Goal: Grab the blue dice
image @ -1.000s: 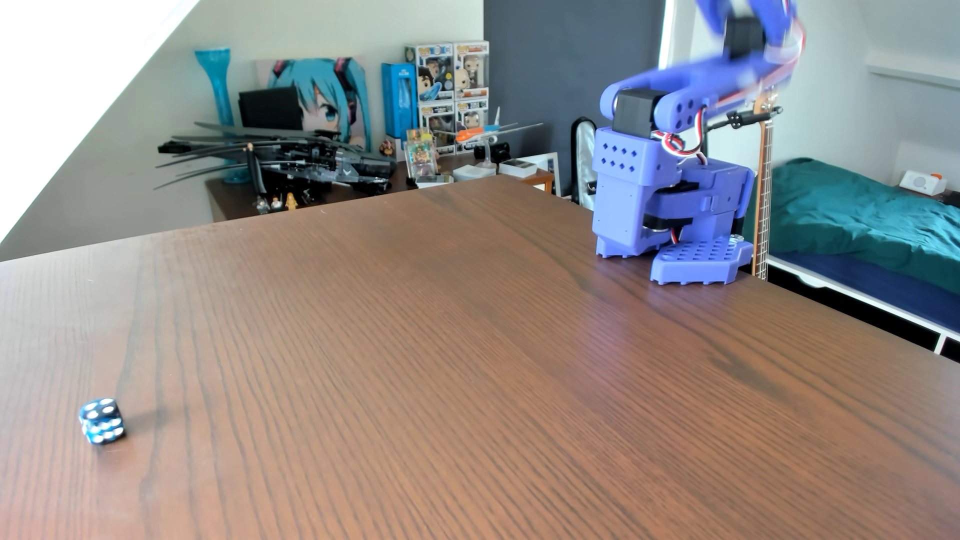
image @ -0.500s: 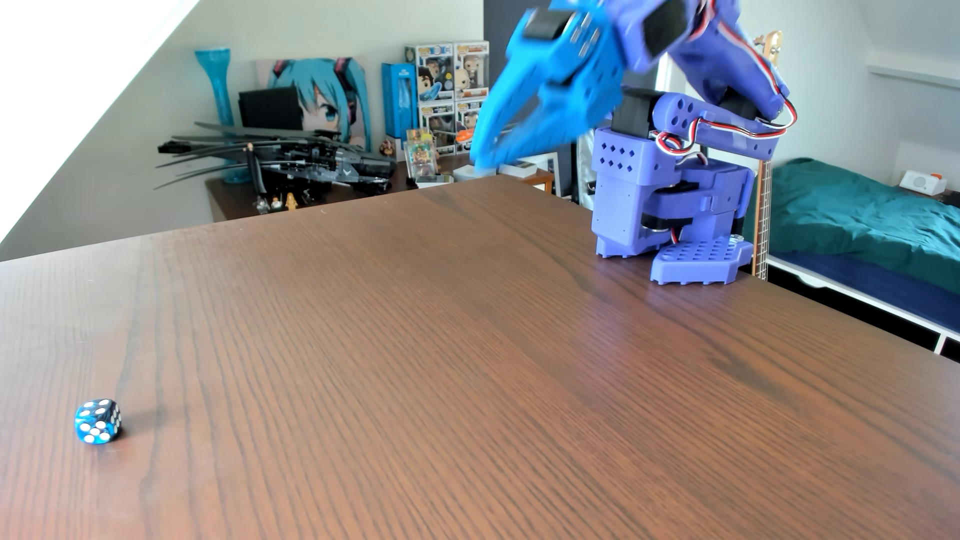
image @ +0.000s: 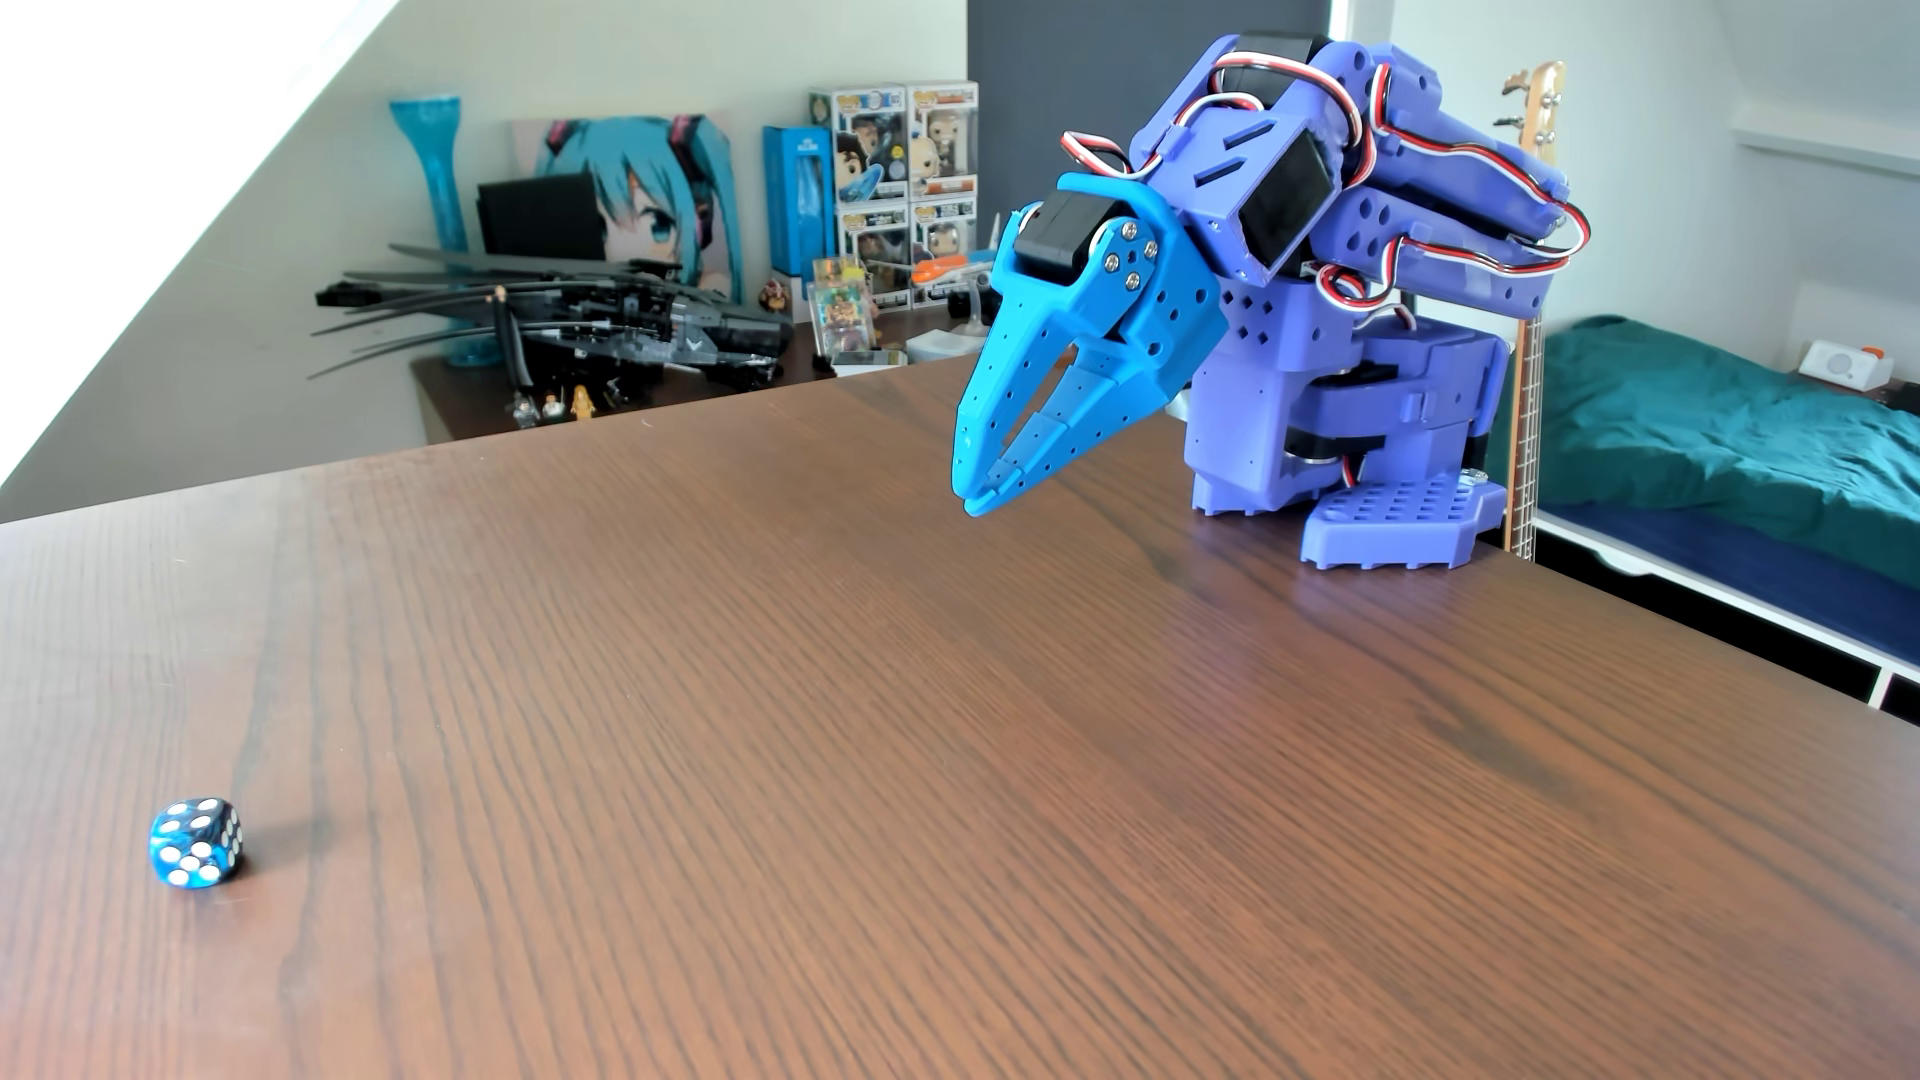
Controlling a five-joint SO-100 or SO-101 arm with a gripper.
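Observation:
The blue dice [image: 195,842] is a small dark marbled cube with white pips, resting on the brown wooden table [image: 935,779] near its front left. Far from it, at the back right, the purple arm is folded over its base [image: 1351,467]. My gripper [image: 977,493] is bright blue and points down and to the left, its tips just above the table. The two fingers meet at the tips, shut on nothing. A wide stretch of bare wood lies between the gripper and the dice.
The table's right edge [image: 1714,644] drops off toward a bed with a teal blanket [image: 1714,436]. Behind the far edge stands a lower desk with a black model aircraft [image: 582,322], boxed figures [image: 899,187] and a blue vase [image: 436,208].
The arm has swung down from above the frame and folded forward, bringing the gripper into view and down close to the table. The dice turned slightly a second ago and has lain still since.

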